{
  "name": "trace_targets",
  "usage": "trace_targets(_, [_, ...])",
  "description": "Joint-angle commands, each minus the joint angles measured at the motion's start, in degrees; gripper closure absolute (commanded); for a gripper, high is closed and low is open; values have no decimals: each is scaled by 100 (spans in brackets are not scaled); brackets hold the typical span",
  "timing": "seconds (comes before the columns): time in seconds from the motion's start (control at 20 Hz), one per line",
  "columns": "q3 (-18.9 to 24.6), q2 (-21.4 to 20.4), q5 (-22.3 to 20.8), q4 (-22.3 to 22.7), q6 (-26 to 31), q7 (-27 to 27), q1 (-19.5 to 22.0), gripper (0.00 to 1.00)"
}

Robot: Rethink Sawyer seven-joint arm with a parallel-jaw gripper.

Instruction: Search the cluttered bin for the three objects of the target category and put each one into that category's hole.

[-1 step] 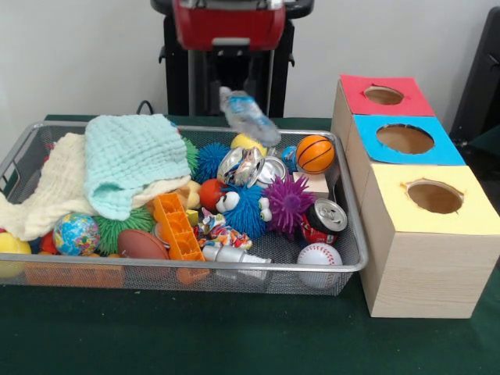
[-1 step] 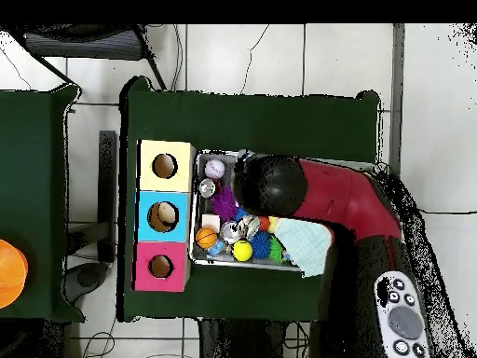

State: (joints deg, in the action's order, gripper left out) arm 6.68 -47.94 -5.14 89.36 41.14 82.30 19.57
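Crinkly bottle up in the air.
You see clear plastic bottle [image 1: 248, 117] over wire-mesh bin [image 1: 344, 258]; can't tell jaws, arm [image 2: 349, 200] hides them.

We see a robot lab: a green-covered table [image 1: 234, 344] stands on a tiled floor [image 2: 279, 56] with loose cables [image 2: 168, 42], and behind the table are a plain white wall [image 1: 78, 55] and the robot's pedestal [image 1: 226, 70].
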Motion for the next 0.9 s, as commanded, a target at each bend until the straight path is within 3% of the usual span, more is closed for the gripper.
trace_targets(0.05, [-320, -86, 530, 460, 472, 2166, -483, 100])
trace_targets(0.4, [-528, 59, 910, 723, -13, 2538, -919, 100])
trace_targets(0.9, [-440, 418, 1167, 1131, -680, 2746, -1008, 100])
